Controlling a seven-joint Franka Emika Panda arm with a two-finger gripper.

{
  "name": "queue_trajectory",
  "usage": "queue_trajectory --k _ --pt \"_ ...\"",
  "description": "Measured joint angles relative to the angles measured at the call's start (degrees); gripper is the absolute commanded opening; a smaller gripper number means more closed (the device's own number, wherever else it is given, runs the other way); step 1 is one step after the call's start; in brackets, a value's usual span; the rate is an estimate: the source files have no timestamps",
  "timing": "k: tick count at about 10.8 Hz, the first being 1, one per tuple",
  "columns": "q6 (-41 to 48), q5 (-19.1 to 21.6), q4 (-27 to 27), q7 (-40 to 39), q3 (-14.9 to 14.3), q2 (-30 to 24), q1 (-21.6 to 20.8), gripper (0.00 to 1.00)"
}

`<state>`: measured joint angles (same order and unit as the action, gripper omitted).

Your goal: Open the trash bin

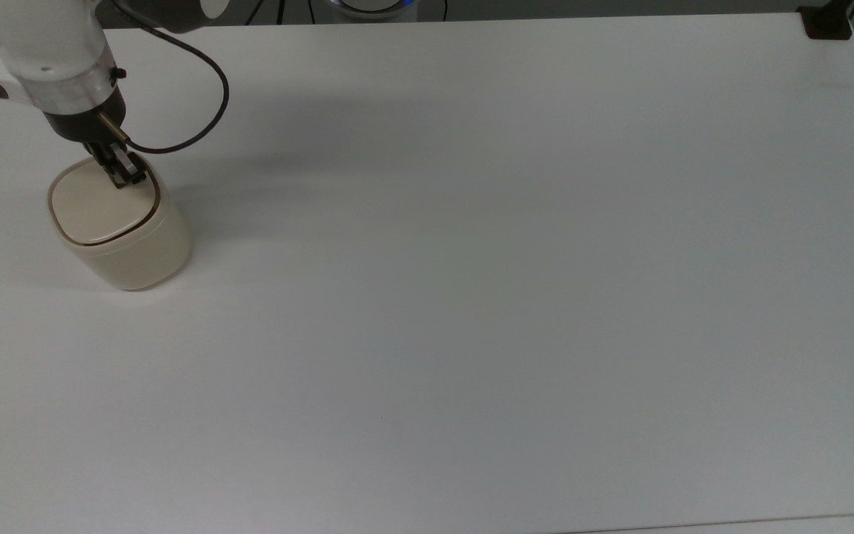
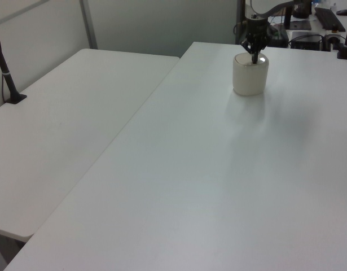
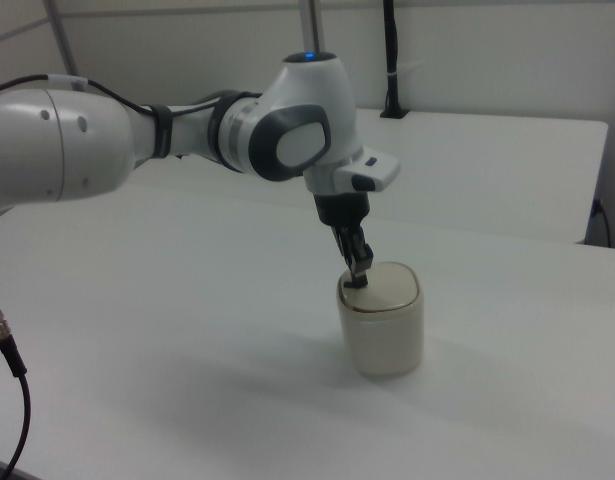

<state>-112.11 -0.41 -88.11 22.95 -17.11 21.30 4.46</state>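
The trash bin point(image 1: 130, 248) is a small cream-beige tub standing near the top view's left edge of the white table point(image 1: 471, 297). Its flat lid point(image 1: 97, 211) lies down, with a dark seam around it. My gripper point(image 1: 126, 178) points down with its fingers together, and its tip rests on the lid's far right corner, covering the black button. In the right view, the gripper point(image 3: 357, 280) touches the lid's left side on the bin point(image 3: 383, 335). The left view shows the gripper point(image 2: 254, 55) on top of the bin point(image 2: 250, 76).
A black cable point(image 1: 208, 111) loops from the wrist over the table behind the bin. A black clamp point(image 1: 826, 22) sits at the top view's far right corner. A second white table point(image 2: 66, 113) adjoins on the left view's left, with a dark post point(image 2: 5, 70).
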Motion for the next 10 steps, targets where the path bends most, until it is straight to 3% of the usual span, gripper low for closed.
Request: queue_trajectory --k 1,2,3,4,7,10 --pt "0.4 0.0 0.4 -0.2 0.0 -1.2 -0.1 0.08" --pt "2.0 0.0 0.7 -0.7 0.0 -3.5 -0.3 0.19" --pt "4.6 0.0 0.9 -1.8 0.4 -6.8 -0.3 0.65" --pt "7.9 0.0 0.9 -3.1 1.5 -10.4 -0.4 1.0" --pt "14.9 0.1 0.2 -9.3 4.0 -15.8 -3.7 1.0" --pt "15.9 0.1 -0.5 -19.0 10.0 -16.0 -5.8 1.0"
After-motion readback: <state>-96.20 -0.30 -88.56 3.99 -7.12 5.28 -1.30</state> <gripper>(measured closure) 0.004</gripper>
